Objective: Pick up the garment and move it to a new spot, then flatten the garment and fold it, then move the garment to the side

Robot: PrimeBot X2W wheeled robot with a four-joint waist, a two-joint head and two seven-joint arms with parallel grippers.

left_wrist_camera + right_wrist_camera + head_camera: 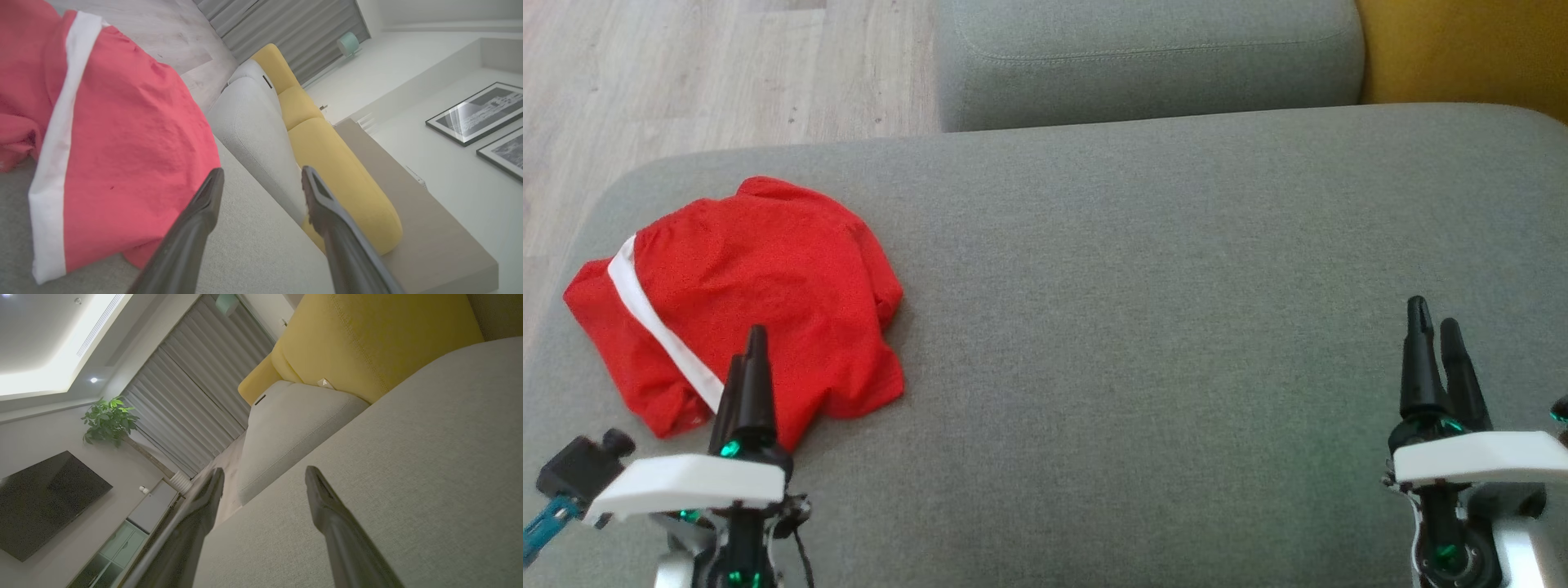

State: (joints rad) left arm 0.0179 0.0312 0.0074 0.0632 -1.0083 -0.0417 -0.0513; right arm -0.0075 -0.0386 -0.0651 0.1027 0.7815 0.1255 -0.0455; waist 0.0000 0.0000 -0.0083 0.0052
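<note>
The garment (760, 294) is red with a white stripe and lies crumpled on the left part of the grey cushion (1160, 310). My left gripper (750, 347) hovers over its near edge, open, with nothing between its fingers. In the left wrist view the garment (114, 139) spreads across the left side, just beyond the left gripper (261, 179), whose fingers stand apart. At the lower right, my right gripper (1436, 317) is open over bare cushion, far from the garment. The right wrist view has the right gripper (263, 477) with its fingers wide apart above grey fabric.
A second grey cushion (1143, 57) sits behind the main one, with a yellow cushion (1462, 49) at the back right. Wooden floor (703, 73) lies beyond the left and far edges. Most of the grey surface right of the garment is bare.
</note>
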